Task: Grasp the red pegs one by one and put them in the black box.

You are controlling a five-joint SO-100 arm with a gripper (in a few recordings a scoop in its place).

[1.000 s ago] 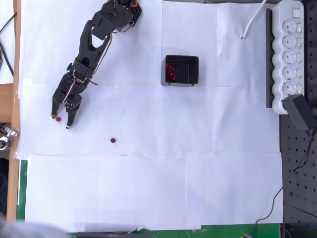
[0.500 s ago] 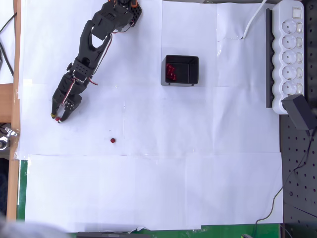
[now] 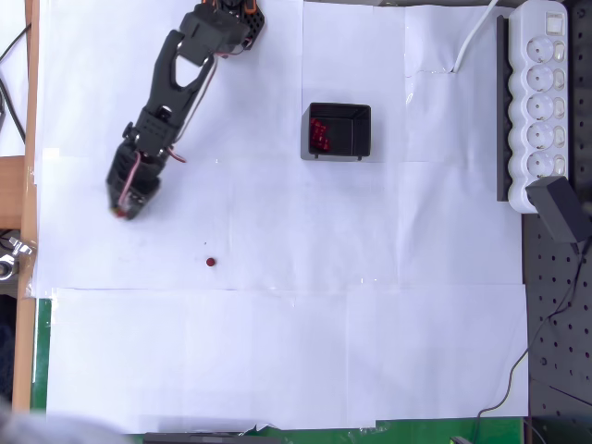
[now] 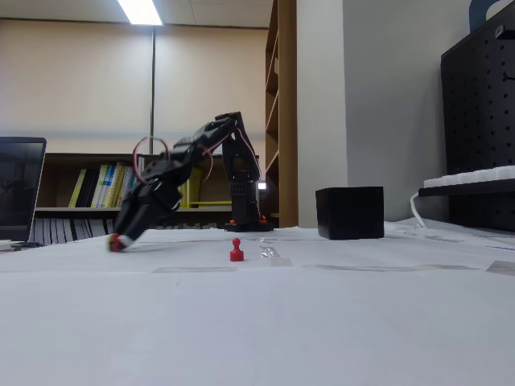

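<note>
No text, label, brand, number or sign can be read anywhere; the spines of the books [image 4: 100,186] on the shelf behind the arm are too small and blurred to make out.

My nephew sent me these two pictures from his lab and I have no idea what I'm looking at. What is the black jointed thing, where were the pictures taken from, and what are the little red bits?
The black jointed thing is a small robot arm bolted onto a table covered in white paper. At its tip is a two-finger hand for picking things up.

One picture is taken from a camera looking straight down. The other comes from a camera standing low on the table, looking sideways at the same arm.

The red bits are small pegs. One red peg stands alone on the paper. Several more lie inside the black box. The hand looks shut on another peg: red shows at its tip in the side view, just above the paper.

At the right edge of the overhead view sits a white power strip.
</note>
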